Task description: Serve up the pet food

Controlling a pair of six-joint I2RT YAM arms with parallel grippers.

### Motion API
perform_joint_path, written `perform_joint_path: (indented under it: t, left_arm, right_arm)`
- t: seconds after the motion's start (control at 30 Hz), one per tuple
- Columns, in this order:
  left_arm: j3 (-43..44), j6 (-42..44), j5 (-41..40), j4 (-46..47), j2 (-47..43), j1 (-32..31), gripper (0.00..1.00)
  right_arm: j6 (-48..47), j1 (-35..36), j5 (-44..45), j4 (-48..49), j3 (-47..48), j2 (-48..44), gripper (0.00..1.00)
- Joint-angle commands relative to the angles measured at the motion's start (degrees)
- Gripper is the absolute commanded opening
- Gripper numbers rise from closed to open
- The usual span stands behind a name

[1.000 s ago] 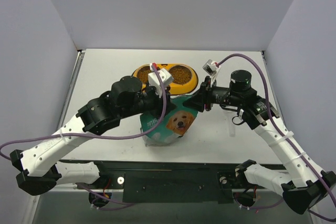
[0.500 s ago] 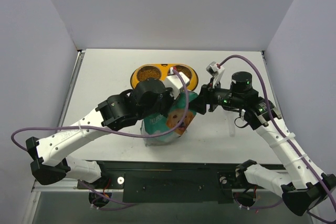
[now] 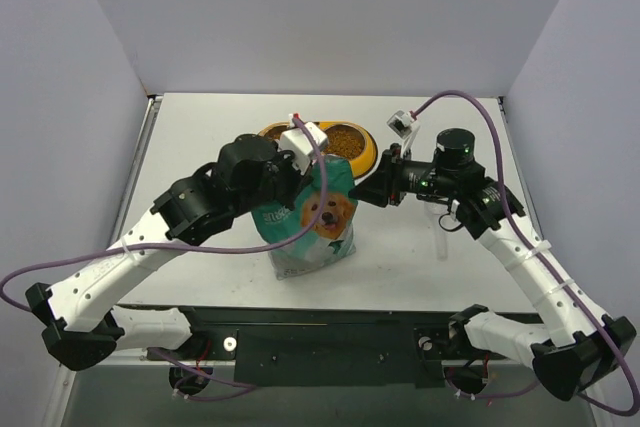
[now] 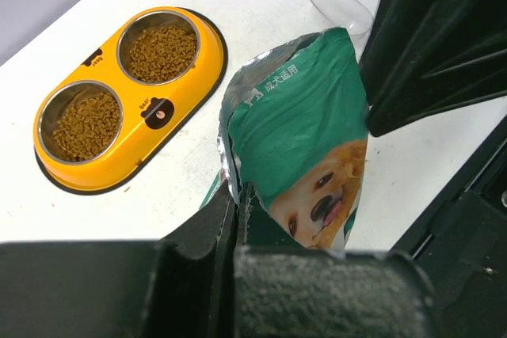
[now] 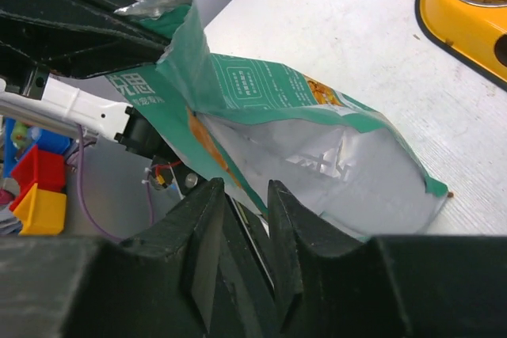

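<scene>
Teal dog-print bag stands near a yellow 2-bowl feeder on a white table.

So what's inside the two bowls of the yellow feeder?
Both bowls of the feeder hold brown kibble, plain to see from the left wrist. The kibble covers the bowl bottoms, so how deep it lies cannot be seen.

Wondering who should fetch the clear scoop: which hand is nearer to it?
Right. The right hand is at the upper right edge of the bag, just left of the clear scoop. The left hand pinches the bag's top farther left still.
</scene>
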Motion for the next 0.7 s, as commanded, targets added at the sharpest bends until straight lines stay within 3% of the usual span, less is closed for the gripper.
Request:
perform_joint_path:
  t: [0.0,0.2,0.27,0.33,0.37,0.4,0.5,0.57,0.67]
  left_arm:
    - [-0.61,-3.34,5.76,8.57,-5.98,3.19,0.0]
    - [-2.9,-5.63,7.87,10.86,-7.48,3.28,0.0]
    - [-2.82,-5.89,9.01,10.95,-7.83,3.98,0.0]
    - [-0.81,-6.24,11.3,8.33,-7.31,5.21,0.0]
    - [-0.01,-6.94,11.65,6.83,-6.96,5.56,0.05]
    - [1.3,-7.38,11.74,4.73,-6.35,6.87,0.22]
    - [2.72,-9.4,9.99,1.63,-5.29,8.38,0.48]
    - [2.64,-10.64,7.54,1.19,-5.02,8.91,0.57]
    - [3.77,-11.26,7.25,0.14,-3.62,9.61,0.58]
  right_arm:
    - [2.79,2.01,-5.27,8.0,3.15,3.8,0.24]
    - [7.88,4.57,-2.82,17.31,3.68,8.19,0.23]
    - [8.67,4.48,-1.41,18.46,4.29,9.07,0.03]
    - [9.99,4.04,-0.62,19.08,4.91,9.78,0.0]
    - [11.56,3.61,-0.09,21.69,4.91,10.04,0.0]
    - [15.15,2.73,-0.09,23.37,4.91,10.39,0.0]
    - [25.27,1.06,-1.83,34.95,5.61,13.28,0.0]
    - [30.99,0.53,-3.68,40.06,6.49,15.22,0.0]
    - [34.68,0.52,-5.09,42.72,7.37,16.63,0.0]
